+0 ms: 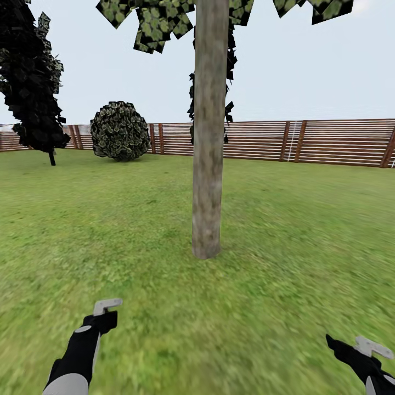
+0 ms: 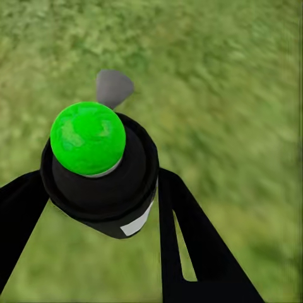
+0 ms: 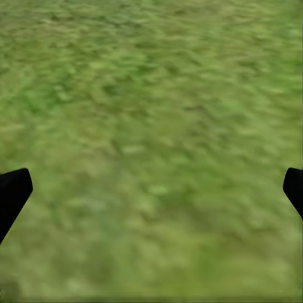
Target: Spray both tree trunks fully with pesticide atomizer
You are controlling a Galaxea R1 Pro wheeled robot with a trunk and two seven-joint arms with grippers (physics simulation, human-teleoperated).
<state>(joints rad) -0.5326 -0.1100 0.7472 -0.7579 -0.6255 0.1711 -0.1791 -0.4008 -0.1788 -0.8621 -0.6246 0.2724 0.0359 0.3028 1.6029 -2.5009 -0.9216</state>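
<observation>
A thick grey-brown tree trunk point(image 1: 208, 137) rises straight ahead from the grass floor point(image 1: 274, 230), with blocky green leaves at the top of the head view. The pesticide atomizer point(image 2: 95, 177) is a black sprayer with a bright green dot, a pale strip and a grey tip. My left gripper point(image 2: 101, 211) is shut on it, black fingers point(image 2: 189, 240) on either side. In the head view the left gripper point(image 1: 103, 315) is low at the left, short of the trunk. My right gripper point(image 1: 359, 351) is low at the right, and the right gripper point(image 3: 151, 189) is open over bare grass.
A brown slatted fence point(image 1: 329, 141) runs across the back of the lawn. A round bush point(image 1: 120, 130) stands against it at the left, and a dark conifer point(image 1: 30, 77) at the far left. Open grass lies on both sides of the trunk.
</observation>
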